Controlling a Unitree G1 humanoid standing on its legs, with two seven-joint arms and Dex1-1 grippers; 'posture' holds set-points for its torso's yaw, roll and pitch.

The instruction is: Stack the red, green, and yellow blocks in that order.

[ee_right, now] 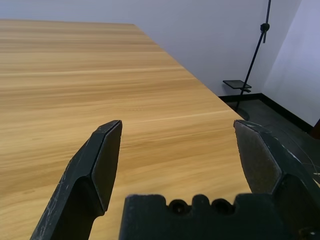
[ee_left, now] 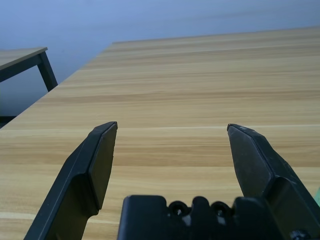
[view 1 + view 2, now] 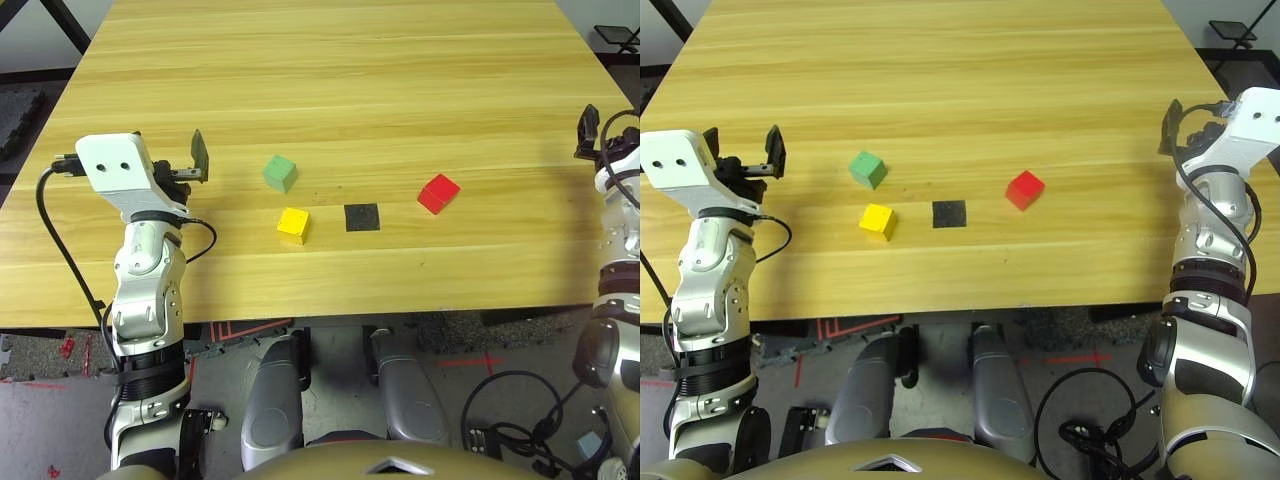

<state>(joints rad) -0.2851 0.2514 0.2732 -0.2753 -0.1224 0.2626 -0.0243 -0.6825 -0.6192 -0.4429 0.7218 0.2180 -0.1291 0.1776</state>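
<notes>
One yellow block point(image 3: 293, 224), one green block point(image 3: 280, 173), one red block point(image 3: 438, 193), unstacked.

You have a light wooden desk point(image 3: 350, 60) with its grain running left to right. Four small things lie on it, all apart. The green block point(image 3: 280, 173) sits farthest back, the yellow block point(image 3: 293, 224) just nearer. A flat black patch point(image 3: 362, 217) lies right of the yellow one, and the red block point(image 3: 438, 193) farther right.
</notes>
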